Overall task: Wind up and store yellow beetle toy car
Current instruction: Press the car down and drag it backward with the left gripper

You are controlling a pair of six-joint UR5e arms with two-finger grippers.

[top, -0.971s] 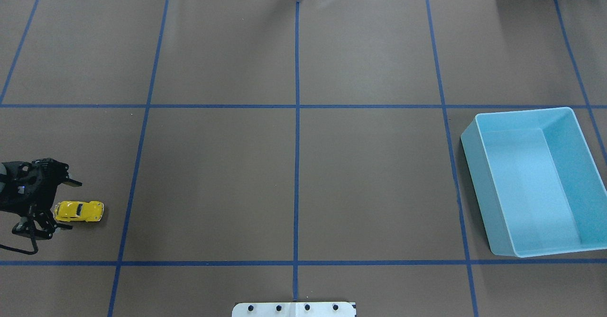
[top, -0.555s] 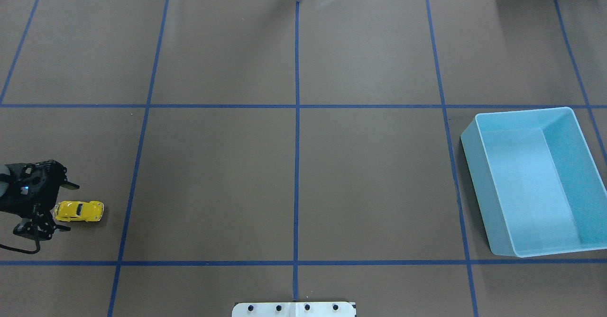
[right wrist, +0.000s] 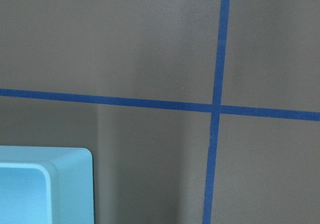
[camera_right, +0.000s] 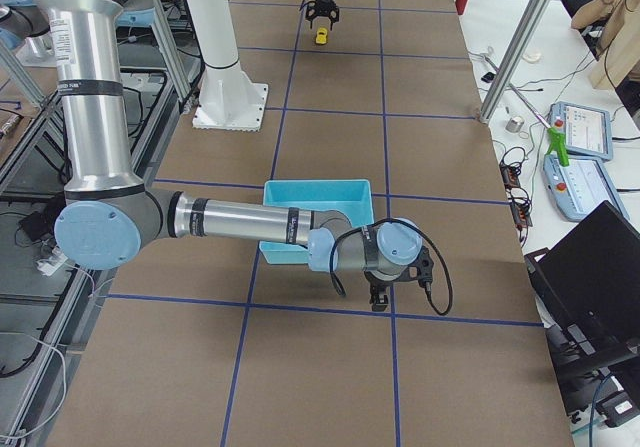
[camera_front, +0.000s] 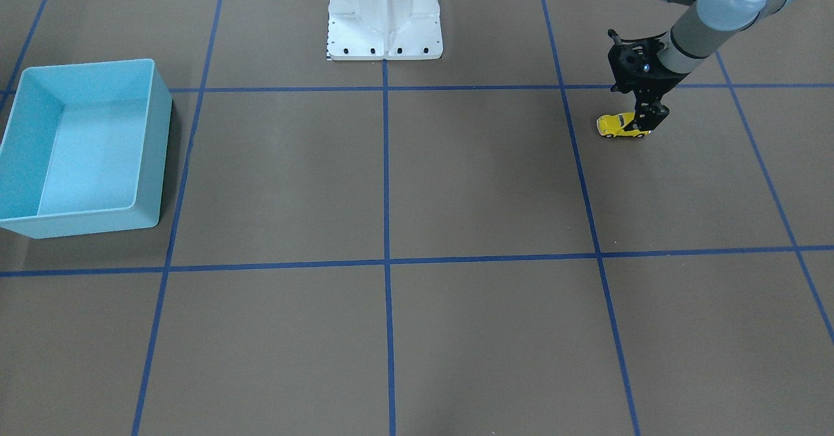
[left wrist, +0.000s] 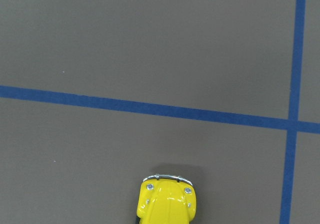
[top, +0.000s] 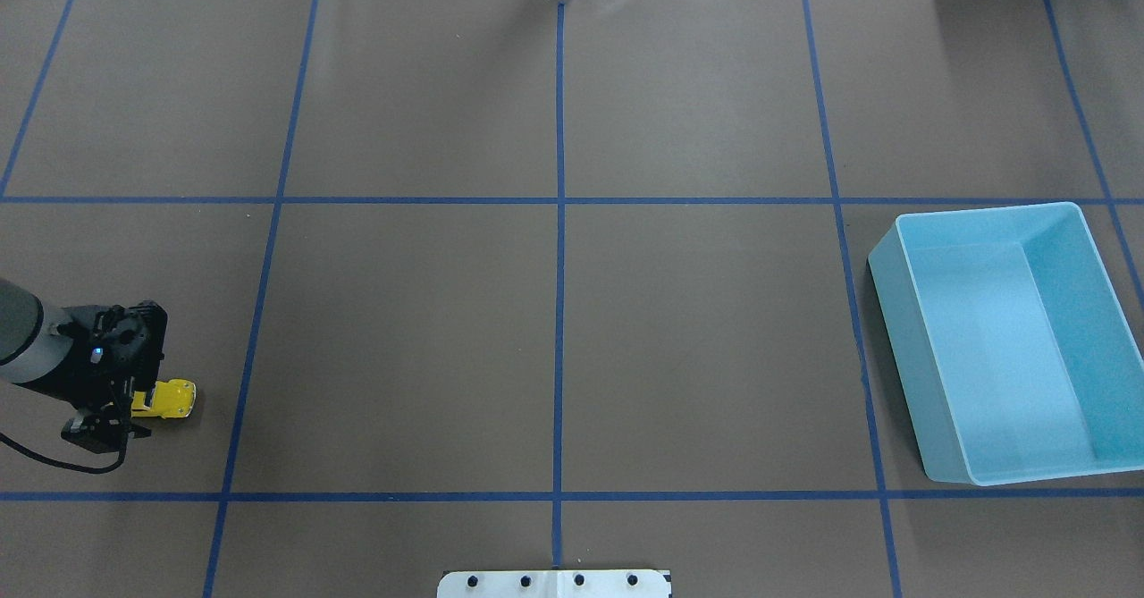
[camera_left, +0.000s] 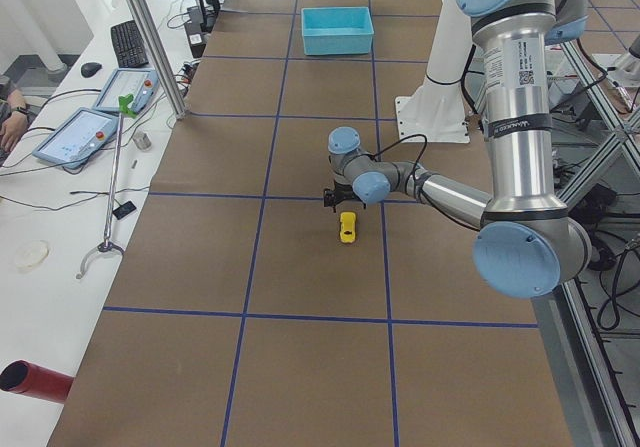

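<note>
**Left claw above the yellow car's tail, bin far across the table**

The yellow beetle toy car (top: 172, 398) stood on its wheels on the brown table cover (top: 402, 330), out toward 8 o'clock of the overhead view. It sat inside one square of the blue tape grid (top: 560, 267). Its nose pointed to 3 o'clock there. In the left wrist view the car lay at the bottom edge, with its chrome bumper and headlights facing 12 o'clock.

The left gripper (top: 132, 401) reached in from 9 o'clock of the car and hung over its rear half, hiding that half from above. In the exterior right view its fingers stood spread apart, above the car. The pads were not touching the bodywork. The car rested on the table with its shadow close under it.

The light blue bin (top: 983, 211) sat well apart from the car, off at its 3 o'clock, near the table's edge with its open side up.

The right gripper (camera_right: 380, 297) showed only in the exterior left and right views, low over the table just beside the bin's near corner. How far its claw was open could not be told. Its wrist camera saw a rounded corner of the bin at 7 o'clock and a crossing of tape lines.

The white base plate (top: 554, 583) lay at 6 o'clock of the overhead view.
</note>
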